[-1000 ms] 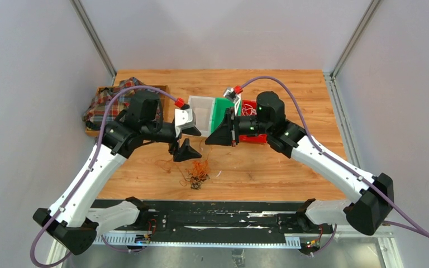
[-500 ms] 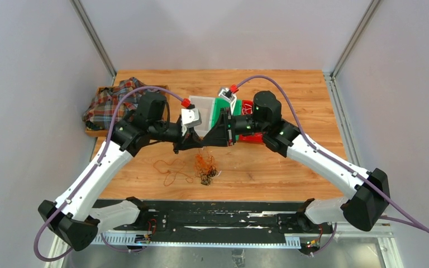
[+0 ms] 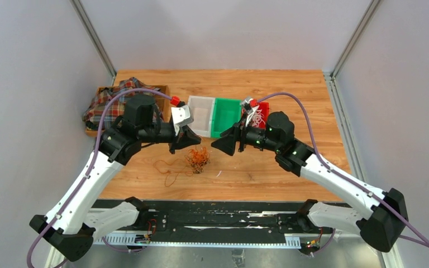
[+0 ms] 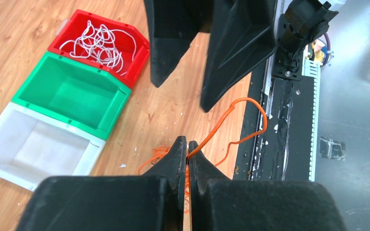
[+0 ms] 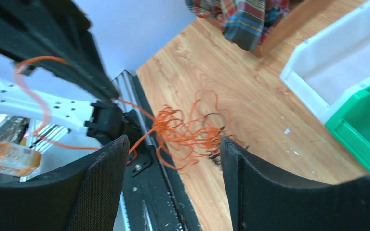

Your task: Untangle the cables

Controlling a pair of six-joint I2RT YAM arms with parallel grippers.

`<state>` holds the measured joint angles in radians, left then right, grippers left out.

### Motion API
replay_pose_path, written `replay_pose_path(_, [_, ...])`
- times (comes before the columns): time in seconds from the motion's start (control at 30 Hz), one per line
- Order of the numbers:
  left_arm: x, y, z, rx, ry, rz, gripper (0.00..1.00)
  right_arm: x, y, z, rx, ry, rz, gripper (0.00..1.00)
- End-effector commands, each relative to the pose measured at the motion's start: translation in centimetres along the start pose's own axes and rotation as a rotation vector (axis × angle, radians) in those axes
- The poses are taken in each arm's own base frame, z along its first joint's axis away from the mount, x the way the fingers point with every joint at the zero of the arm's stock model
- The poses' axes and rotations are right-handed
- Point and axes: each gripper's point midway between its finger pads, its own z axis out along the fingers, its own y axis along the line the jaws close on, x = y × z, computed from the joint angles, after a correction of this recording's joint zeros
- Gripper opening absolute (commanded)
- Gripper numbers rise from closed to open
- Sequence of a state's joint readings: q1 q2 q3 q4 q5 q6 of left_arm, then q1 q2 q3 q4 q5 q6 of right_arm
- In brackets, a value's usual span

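Observation:
The cables are a curly orange tangle [image 3: 198, 158] with some dark strands, on the wood between my two grippers; the right wrist view shows the tangle [image 5: 188, 130] too. A loose orange loop [image 3: 170, 170] lies to its left. My left gripper [image 3: 192, 139] [image 4: 188, 147] is shut on an orange cable [image 4: 250, 103], which arcs out past its tips, above the tangle. My right gripper [image 3: 223, 145] [image 5: 173, 142] faces it from the right, open and holding nothing. White cables [image 4: 101, 41] lie in the red bin [image 4: 137, 72].
A white bin [image 3: 201, 99], a green bin [image 3: 226, 101] and the red bin [image 3: 265, 106] stand in a row behind the grippers. A plaid cloth [image 3: 109, 100] fills a wooden tray at the back left. A black rail [image 3: 218, 218] runs along the near edge.
My left gripper has shut on an orange cable. My right gripper has opened and drawn back to the right. The tangle has shifted toward the bins.

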<state>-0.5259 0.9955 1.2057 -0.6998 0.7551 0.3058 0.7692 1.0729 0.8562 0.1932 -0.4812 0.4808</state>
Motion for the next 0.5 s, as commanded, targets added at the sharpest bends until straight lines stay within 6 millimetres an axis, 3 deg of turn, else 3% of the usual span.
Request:
replay_pose_path(0.0, [-1.4, -0.2, -0.1, 0.010, -0.037, 0.019, 0.01, 0.3, -0.6, 1.5, -0.002, -0.020, -0.070, 0.70])
replay_pose_path(0.27, [-2.1, -0.2, 0.0, 0.019, -0.046, 0.004, 0.01, 0.9, 2.5, 4.6, -0.105, -0.037, -0.132, 0.70])
replay_pose_path(0.47, [-2.5, -0.4, 0.1, 0.032, -0.052, -0.011, 0.00, 1.4, 3.2, 7.5, -0.135, -0.050, -0.138, 0.74])
